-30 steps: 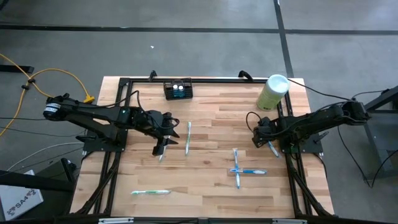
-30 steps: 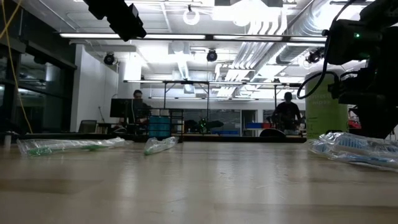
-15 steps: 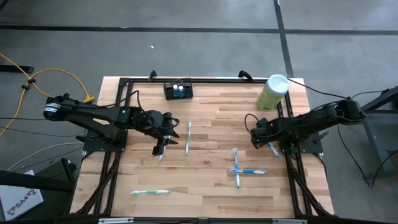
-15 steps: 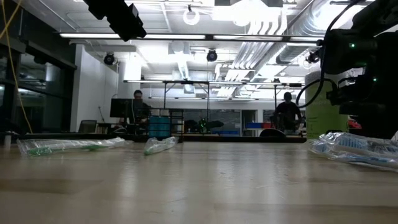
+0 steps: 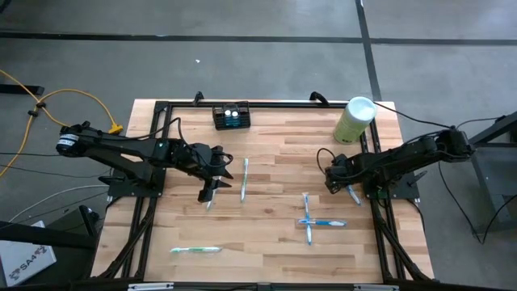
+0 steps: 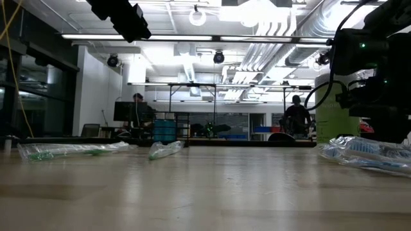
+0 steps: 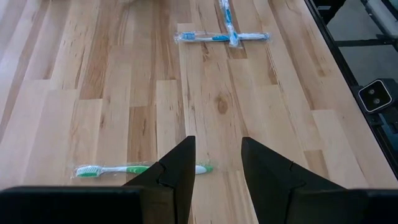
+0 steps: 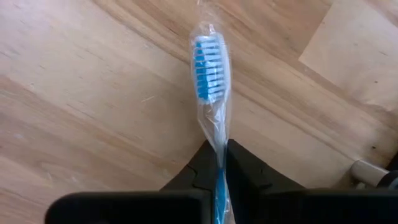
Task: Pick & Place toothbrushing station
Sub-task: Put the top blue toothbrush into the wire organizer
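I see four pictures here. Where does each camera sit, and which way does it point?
High view: overhead, straight down on the table, both arms showing.
Low view: at tabletop height, facing the room; arms hang in from above.
Left wrist view: past open left gripper toward a green toothbrush.
Right wrist view: right gripper shut on a wrapped blue toothbrush.
High and left wrist views share the crossed blue toothbrushes.
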Tool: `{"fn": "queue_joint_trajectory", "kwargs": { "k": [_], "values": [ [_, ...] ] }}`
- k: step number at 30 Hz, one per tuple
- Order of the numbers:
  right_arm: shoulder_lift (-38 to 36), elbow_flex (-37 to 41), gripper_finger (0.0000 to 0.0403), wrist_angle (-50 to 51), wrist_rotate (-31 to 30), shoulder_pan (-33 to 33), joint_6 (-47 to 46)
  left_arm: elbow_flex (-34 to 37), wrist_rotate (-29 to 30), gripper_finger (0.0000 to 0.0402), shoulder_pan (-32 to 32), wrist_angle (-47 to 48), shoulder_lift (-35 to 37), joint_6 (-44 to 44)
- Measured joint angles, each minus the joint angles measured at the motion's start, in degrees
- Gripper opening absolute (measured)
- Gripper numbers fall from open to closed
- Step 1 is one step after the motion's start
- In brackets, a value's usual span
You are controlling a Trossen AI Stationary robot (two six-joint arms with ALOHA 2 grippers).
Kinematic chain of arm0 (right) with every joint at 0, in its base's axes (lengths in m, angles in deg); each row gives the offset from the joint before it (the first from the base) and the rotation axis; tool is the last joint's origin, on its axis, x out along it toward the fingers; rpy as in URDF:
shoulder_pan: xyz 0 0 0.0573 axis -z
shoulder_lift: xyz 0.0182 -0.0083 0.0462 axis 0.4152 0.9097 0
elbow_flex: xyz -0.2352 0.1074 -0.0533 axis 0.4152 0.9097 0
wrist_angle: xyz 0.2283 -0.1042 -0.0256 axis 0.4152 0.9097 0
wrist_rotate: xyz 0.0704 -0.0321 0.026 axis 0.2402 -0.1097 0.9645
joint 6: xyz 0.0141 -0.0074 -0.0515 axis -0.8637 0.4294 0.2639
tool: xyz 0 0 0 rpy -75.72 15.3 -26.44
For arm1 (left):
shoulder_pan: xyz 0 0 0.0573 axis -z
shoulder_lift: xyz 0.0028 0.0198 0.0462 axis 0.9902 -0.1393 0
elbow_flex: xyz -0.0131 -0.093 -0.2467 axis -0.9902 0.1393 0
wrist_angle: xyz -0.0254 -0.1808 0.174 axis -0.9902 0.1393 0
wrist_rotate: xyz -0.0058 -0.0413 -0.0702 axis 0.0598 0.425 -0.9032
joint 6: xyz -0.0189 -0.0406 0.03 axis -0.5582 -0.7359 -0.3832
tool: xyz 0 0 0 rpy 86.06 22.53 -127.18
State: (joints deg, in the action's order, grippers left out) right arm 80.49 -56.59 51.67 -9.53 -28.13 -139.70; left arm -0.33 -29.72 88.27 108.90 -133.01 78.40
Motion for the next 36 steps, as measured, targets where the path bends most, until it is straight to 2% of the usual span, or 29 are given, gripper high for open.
{"fn": "queue_joint_trajectory", "kwargs": {
  "k": [24,28,36],
  "values": [
    [0.20,-0.66,0.0007,-2.32,-0.60,0.00,1.82,0.00,-0.02,0.0126,0.00,0.00,0.00,-1.16],
    [0.09,-2.94,0.0006,-6.66,-5.64,0.10,4.40,-0.02,0.00,0.0126,0.02,0.06,0.00,-1.24],
    [0.15,-9.27,0.0005,-17.15,-7.04,-0.04,14.94,-0.07,0.00,0.0126,0.02,0.03,0.02,-1.27]
  ]
}}
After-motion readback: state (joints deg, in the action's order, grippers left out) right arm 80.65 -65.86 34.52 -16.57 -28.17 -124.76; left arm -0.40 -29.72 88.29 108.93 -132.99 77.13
